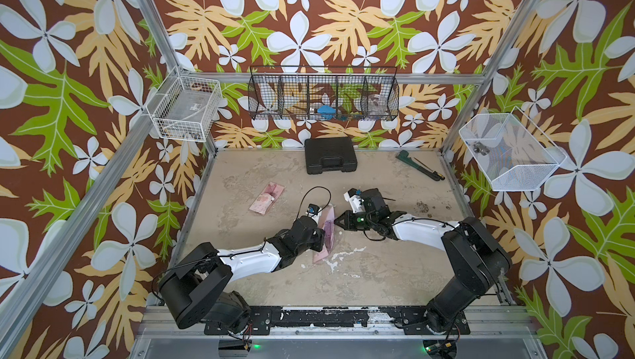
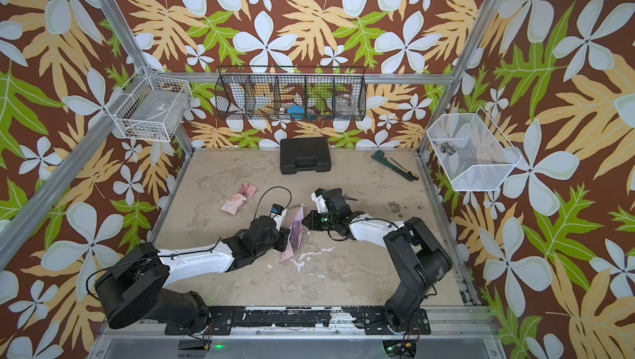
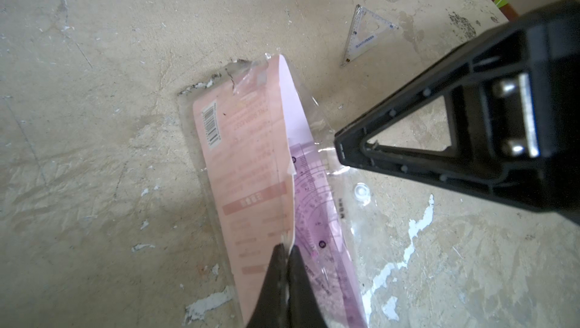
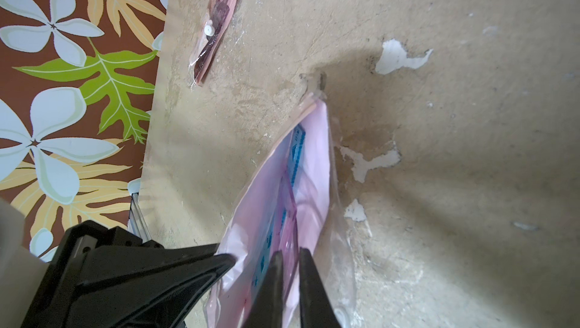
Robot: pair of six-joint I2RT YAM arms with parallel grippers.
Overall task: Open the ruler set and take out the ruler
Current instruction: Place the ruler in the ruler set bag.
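Now | chipped beige table (image 1: 378, 271) | floral walls (image 1: 309, 13) | left gripper (image 3: 287, 249), right gripper (image 4: 288, 252) both pinching ruler set (image 3: 244, 169)

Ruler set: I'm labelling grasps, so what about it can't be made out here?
- Part of the ruler set: both top views, the left gripper covers it.
- Markings on the ruler: left wrist view, blurred under the film.
- Hold of the right gripper: right wrist view, fingers cut by the bottom edge; pinch on clear film unclear.
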